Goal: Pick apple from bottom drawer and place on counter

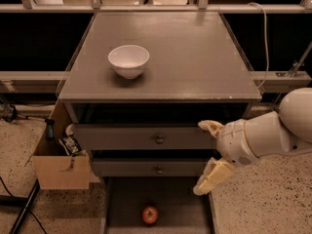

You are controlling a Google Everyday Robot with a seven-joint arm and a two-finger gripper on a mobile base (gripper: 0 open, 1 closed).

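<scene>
The small red apple (150, 214) lies in the open bottom drawer (127, 199), near its front middle. My gripper (208, 154) is open and empty, its two pale fingers (212, 178) spread wide in front of the right end of the two upper drawers. It hangs above and to the right of the apple, clear of it. The grey-brown counter (190, 57) tops the cabinet above.
A white bowl (128, 60) stands on the counter's left half. Two upper drawers with round knobs (159, 139) are slightly pulled out. A cardboard box (61, 167) with items stands left of the cabinet. A cable (265, 38) hangs at the right.
</scene>
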